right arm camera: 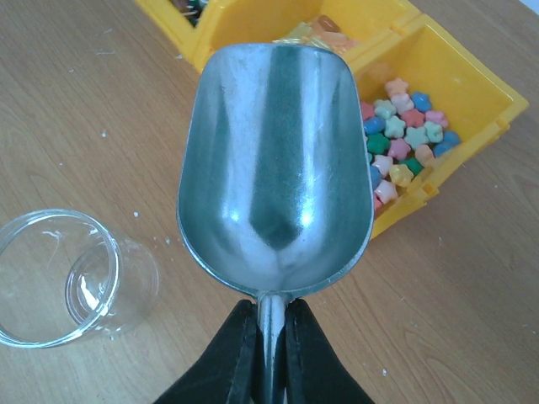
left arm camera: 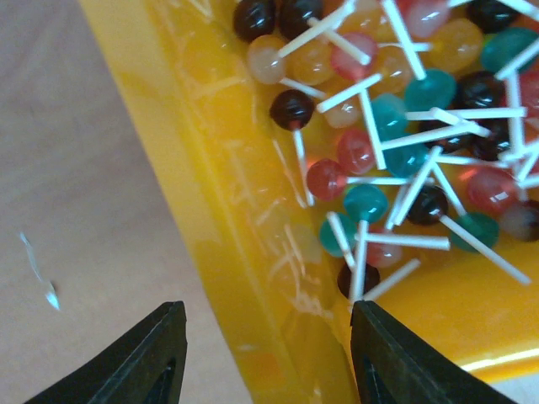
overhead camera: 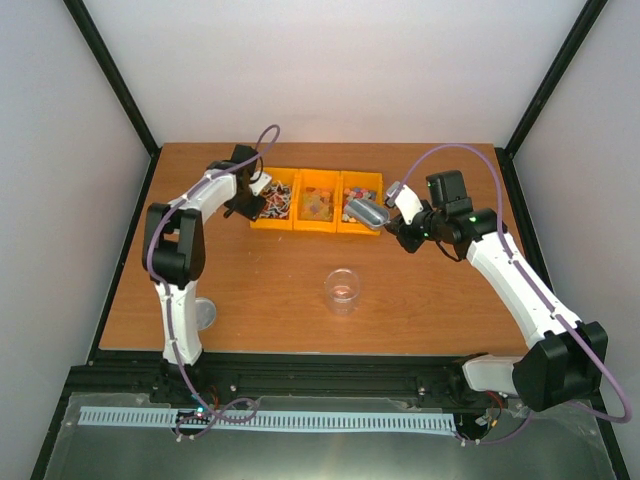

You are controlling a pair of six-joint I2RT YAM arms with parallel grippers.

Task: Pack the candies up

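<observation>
candies point(overhead camera: 362, 193) are my concern, and from the top view they lie in the right bin point(overhead camera: 347, 230) of three yellow ones at the far side of the counter point(overhead camera: 270, 300). the clear jar point(overhead camera: 342, 290) stands alone mid-counter, well apart from them. the right gripper point(overhead camera: 397, 228) holds a metal scoop point(overhead camera: 368, 212) at that bin. the left gripper point(overhead camera: 252, 197) hangs over the left bin point(overhead camera: 272, 224).

on the left wrist view, its jaws stand partly apart astride the left bin's yellow wall, one finger outside over the wood, one inside. nothing is gripped. lollipops point(left arm camera: 370, 160) fill this bin, not what i'm packing.

on the right wrist view, the right gripper is closed narrow on the scoop's handle. the bowl is empty and bright. star-shaped sweets in pink, blue, green and yellow show beyond its right edge. the jar looks empty to me.

i judge i'm at the scooping step, with nothing loaded yet. next i'd dip the scoop's lip into the sweets, lift it level, then carry it to the jar's mouth and tip.

i can read no brand, label or writing anywhere.
</observation>
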